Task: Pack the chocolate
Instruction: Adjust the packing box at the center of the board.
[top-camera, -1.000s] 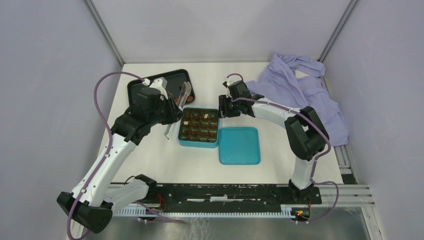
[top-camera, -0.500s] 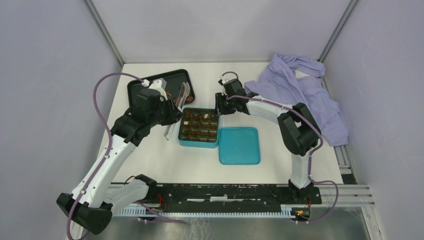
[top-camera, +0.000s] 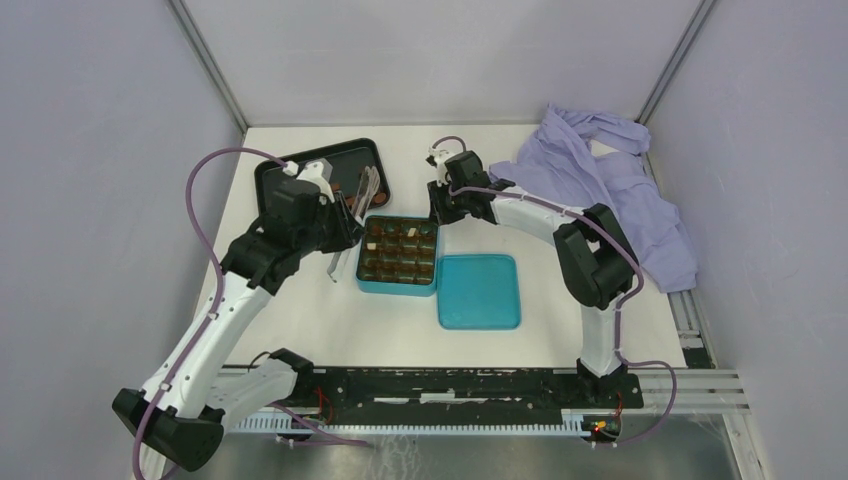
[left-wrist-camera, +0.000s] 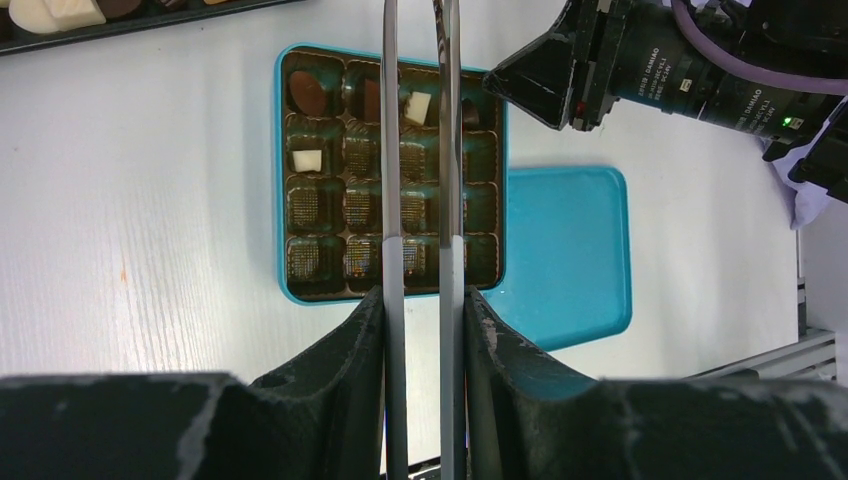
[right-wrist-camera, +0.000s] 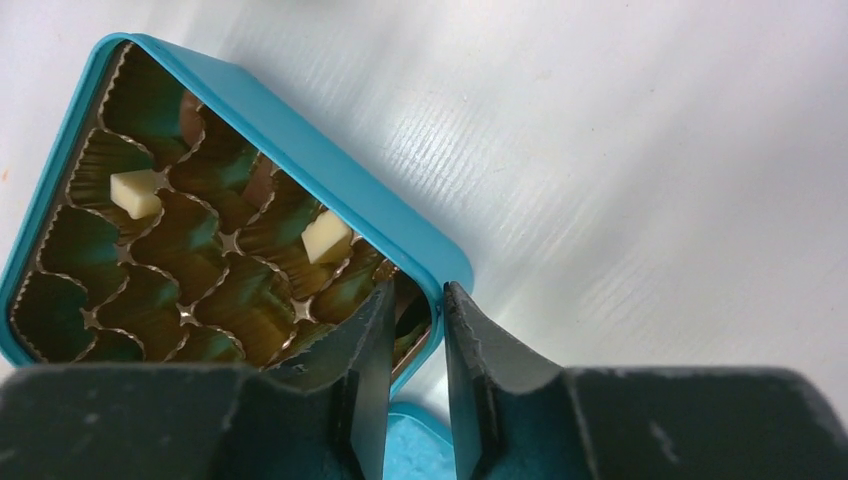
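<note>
While pinching metal tweezers (left-wrist-camera: 392, 150) in left gripper (left-wrist-camera: 423, 300) above teal square box (top-camera: 396, 288), straddles its far-right corner wall with right gripper (right-wrist-camera: 418, 295), clamping unclear; brown and cream chocolate pieces (right-wrist-camera: 327, 237) in far cells; white surface (right-wrist-camera: 650, 200) open outside.

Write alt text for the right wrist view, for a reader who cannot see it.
The right gripper straddles a wall of the open teal box near its corner, one of its fingers inside and one outside. Two cream-white chocolate pieces sit in the box's brown grid insert; the box rests on a white table.
</note>
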